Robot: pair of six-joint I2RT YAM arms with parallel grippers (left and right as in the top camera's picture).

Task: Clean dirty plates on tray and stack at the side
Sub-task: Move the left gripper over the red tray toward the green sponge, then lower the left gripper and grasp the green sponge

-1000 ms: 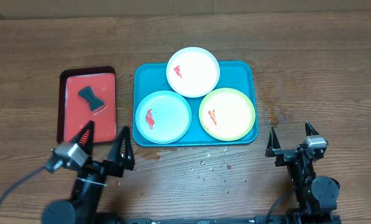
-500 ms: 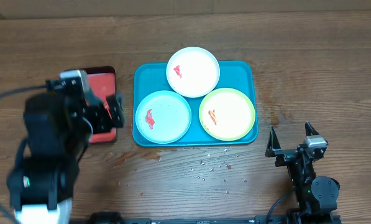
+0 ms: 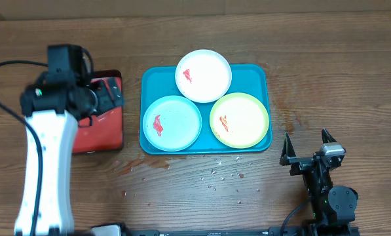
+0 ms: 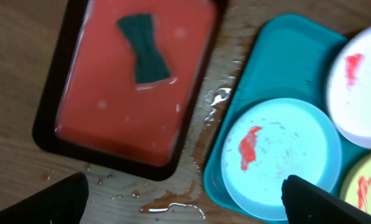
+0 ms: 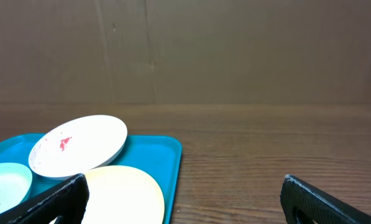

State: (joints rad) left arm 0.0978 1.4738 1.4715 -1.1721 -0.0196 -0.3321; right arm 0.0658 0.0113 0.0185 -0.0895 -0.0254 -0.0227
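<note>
Above the small red rectangular tray with a dark rim (image 3: 97, 134), the left gripper (image 3: 107, 95) hangs with its jaws spread wide and nothing between them. In the left wrist view its black fingertips (image 4: 61, 199) sit at the lower corners of the frame. Below it, a dark bow-tie-shaped pad (image 4: 145, 56) lies flat on the far half of the red tray. Patches of water (image 4: 219, 96) lie on the brown wooden table (image 3: 339, 65) between the red tray and the large teal-blue rectangular plastic tray (image 3: 255, 75) just beside it. Three small round plastic plates lie on the teal-blue tray, each with a red sauce smear. They are the white plate (image 3: 204, 75) at the far edge, overhanging the raised rim; the light blue plate (image 3: 172, 123) at the near left; and the yellow-green rimmed plate (image 3: 240, 120) at the near right. The right gripper (image 3: 306, 145) hangs well above the table's near right, apart from the teal-blue tray, its jaws likewise wide apart and empty. Small pale specks (image 3: 224, 176) dot the table near that tray's front edge.
</note>
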